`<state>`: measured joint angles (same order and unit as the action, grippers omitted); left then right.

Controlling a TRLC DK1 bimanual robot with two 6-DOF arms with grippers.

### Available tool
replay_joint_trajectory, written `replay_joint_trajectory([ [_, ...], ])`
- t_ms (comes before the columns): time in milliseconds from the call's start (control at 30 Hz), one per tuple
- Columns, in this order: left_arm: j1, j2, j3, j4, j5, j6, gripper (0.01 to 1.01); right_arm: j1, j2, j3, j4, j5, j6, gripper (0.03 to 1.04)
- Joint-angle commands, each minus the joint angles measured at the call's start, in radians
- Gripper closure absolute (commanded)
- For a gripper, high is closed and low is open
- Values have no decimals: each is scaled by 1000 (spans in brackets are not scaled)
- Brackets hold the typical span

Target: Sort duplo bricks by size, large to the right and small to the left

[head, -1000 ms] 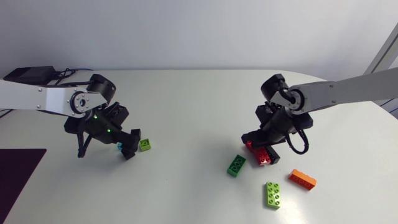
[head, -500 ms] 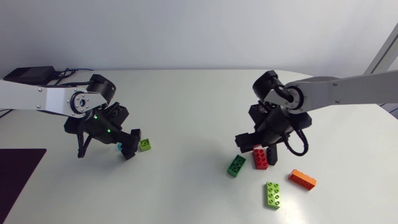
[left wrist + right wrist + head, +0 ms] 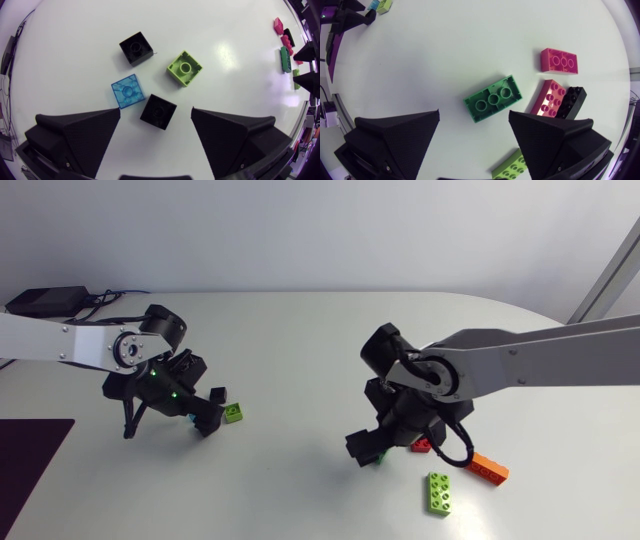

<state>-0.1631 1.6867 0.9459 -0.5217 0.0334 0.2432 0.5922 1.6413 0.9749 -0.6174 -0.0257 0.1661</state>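
My left gripper (image 3: 156,122) hangs open over a group of small bricks at the table's left. A black one (image 3: 158,111) lies between its fingers, untouched. Ahead of it lie a clear blue one (image 3: 128,91), a lime one (image 3: 184,68) and another black one (image 3: 136,48). My right gripper (image 3: 475,125) is open just above a large dark green brick (image 3: 493,98), which rests on the table. Beside that brick lie a red brick (image 3: 548,98), a black brick (image 3: 571,101), a pink-red brick (image 3: 559,60) and a lime brick (image 3: 512,165). In the head view the right gripper (image 3: 375,448) hides most of the green brick.
A large orange brick (image 3: 487,468) and the large lime brick (image 3: 438,492) lie near the front right. A black box (image 3: 45,300) with cables sits at the back left. Bare table (image 3: 300,380) stretches between the two groups.
My right gripper has opened and let go of the red brick, which now lies on the table. It then moved left over the dark green brick. The left arm barely moved.
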Motion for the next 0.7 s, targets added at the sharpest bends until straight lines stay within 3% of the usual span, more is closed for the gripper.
replay_joint_trajectory([
  [0,11,-19,-24,3,5,15,44,23,28,-36,15,4,33,67],
  [133,11,-19,-29,6,5,15,44,31,57,-50,35,17,41,67],
  [667,11,-15,-29,11,5,15,44,-115,192,28,79,66,-31,67],
])
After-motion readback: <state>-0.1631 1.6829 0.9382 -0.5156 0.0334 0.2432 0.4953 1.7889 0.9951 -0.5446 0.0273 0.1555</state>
